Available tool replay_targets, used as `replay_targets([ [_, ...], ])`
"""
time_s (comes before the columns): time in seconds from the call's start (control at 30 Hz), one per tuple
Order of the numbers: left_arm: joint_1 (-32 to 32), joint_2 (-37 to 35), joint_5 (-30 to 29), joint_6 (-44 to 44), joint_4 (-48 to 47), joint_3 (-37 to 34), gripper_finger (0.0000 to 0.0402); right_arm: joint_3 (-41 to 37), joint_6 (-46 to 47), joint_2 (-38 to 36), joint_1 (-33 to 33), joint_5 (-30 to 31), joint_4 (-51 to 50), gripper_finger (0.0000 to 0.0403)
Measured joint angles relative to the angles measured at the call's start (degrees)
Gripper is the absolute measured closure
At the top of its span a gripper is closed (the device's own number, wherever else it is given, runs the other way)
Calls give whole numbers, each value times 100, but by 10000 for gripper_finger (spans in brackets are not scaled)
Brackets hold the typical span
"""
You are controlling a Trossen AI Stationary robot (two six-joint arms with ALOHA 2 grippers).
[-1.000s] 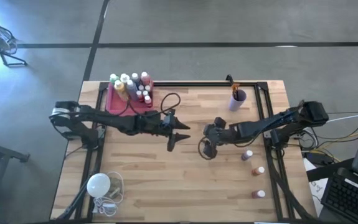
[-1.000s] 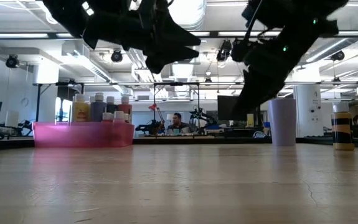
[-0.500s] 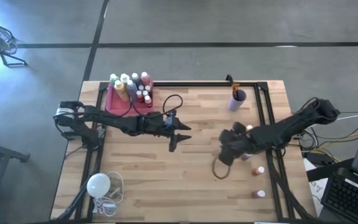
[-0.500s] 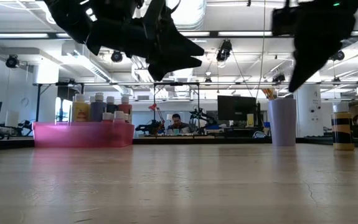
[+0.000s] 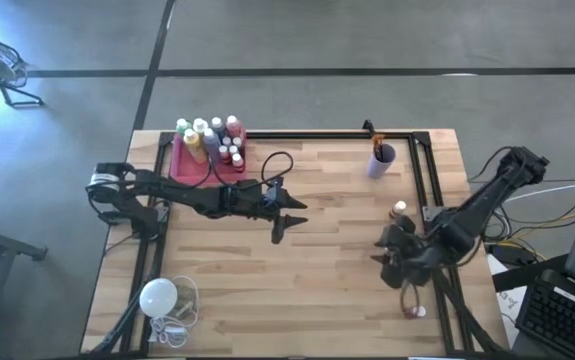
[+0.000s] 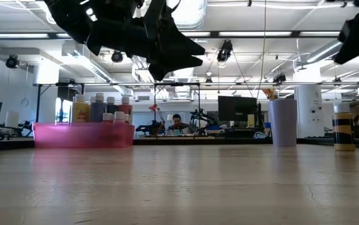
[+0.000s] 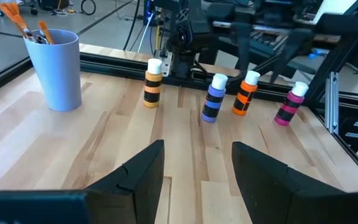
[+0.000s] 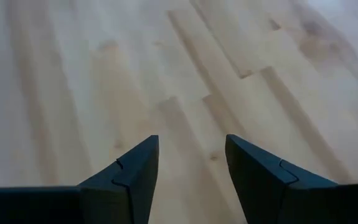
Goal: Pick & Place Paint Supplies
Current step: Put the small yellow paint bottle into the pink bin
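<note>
A pink tray at the far left holds several white-capped paint bottles. A pale purple cup with brushes stands at the far right. In the left wrist view, four more bottles stand in a row by the right rail: yellow-striped, purple, orange and pink. My left gripper hangs open above the table's middle, pointing toward that row. My right gripper is open above bare wood near the right rail, and its arm covers part of the row from above.
A white round bulb with a coiled cord lies at the near left corner. Black rails run along the table's left, far and right sides. The row's pink bottle stands near the right front corner.
My right gripper has swung from the table's middle toward the right and near edges, rising and rolling as it went. It now hangs over the bottles by the right rail, and its arm covers two of them in the high view.
</note>
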Motion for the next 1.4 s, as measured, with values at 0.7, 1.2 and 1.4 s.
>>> replay_targets([
  [0.7, 0, 0, 2, 226, 1, 0, 209, 368, 3764, -183, 1288, -31, -3709, 277],
  [1.2, 0, 0, 3, 226, 2, 0, 209, -84, 4629, -1394, 1152, 257, -4218, 221],
  [1.4, 0, -2, 2, 226, 103, 2, 209, -3, 3903, -1445, 418, 308, -4219, 201],
])
